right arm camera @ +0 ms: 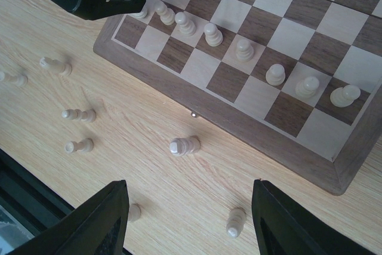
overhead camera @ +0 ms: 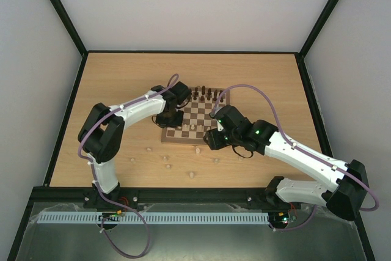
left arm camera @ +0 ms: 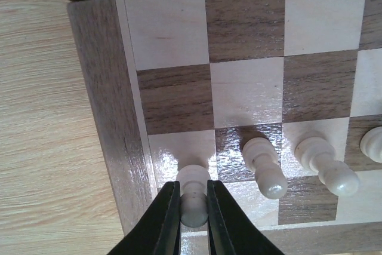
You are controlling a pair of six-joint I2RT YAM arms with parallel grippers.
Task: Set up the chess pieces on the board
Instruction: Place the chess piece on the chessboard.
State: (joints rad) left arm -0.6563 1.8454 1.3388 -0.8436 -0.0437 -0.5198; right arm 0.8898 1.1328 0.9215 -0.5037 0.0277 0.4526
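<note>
Pale-wood tabletop: beige wooden chessman stands upright just ahead of the released right gripper; left gripper clenches a beige pawn.

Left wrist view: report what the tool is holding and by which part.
The left tool is shut on a pale pawn, pinching its head end, base toward the board. The right tool is open and holds nothing.
</note>
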